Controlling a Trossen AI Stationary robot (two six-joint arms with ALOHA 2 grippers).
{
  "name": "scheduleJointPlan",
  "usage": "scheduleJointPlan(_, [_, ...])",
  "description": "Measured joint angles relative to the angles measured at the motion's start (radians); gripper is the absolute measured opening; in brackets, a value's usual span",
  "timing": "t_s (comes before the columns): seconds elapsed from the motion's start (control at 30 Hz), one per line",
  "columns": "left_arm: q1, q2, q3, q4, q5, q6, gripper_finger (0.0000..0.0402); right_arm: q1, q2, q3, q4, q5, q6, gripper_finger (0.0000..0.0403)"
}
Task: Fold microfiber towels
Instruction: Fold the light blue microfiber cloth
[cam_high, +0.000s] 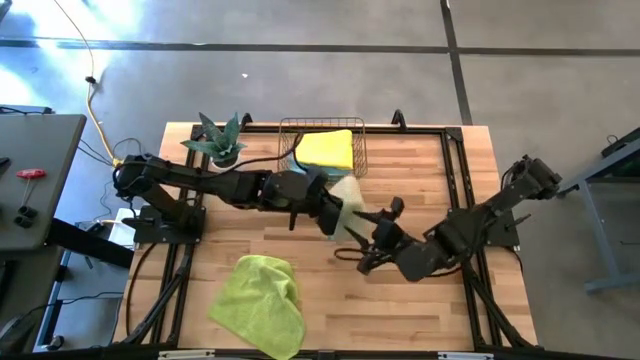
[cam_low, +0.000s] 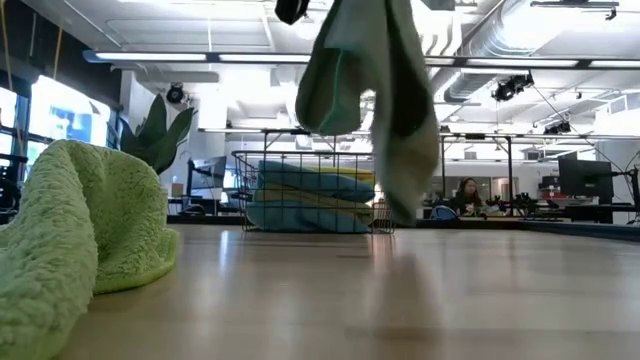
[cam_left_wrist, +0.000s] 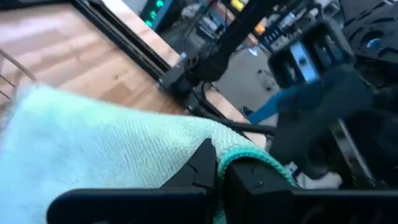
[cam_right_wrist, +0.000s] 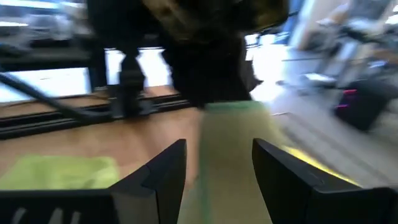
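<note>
The left gripper (cam_high: 335, 215) is clenched on the edge of a pale sage green towel (cam_high: 347, 205) and holds it up above the middle of the table (cam_high: 420, 170). In the low view this towel (cam_low: 372, 90) hangs free in the air under the gripper, and its lower end does not touch the wood. In the left wrist view the fingers (cam_left_wrist: 205, 168) are pressed together over the teal hem of the cloth.

The right gripper (cam_high: 372, 250) is just beside the left one, on the near side of the hanging towel. Its jaws are spread apart and nothing is between them; in the right wrist view the towel (cam_right_wrist: 233, 155) hangs directly in front of its fingers (cam_right_wrist: 165, 168).

Behind the left gripper stands a wire basket (cam_high: 322, 150) with a folded yellow towel (cam_high: 325, 148) on top of the stack. A lime green towel (cam_high: 260, 300) lies crumpled near the table's front edge, well apart from both grippers. A potted plant (cam_high: 218, 140) stands beside the basket.
</note>
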Motion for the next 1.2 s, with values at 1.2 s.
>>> scheduleJointPlan(1.2, [0.064,-0.002,0.0,0.153,0.158,0.012,0.0,-0.046,0.023,0.0,0.004,0.132,0.011,0.0177])
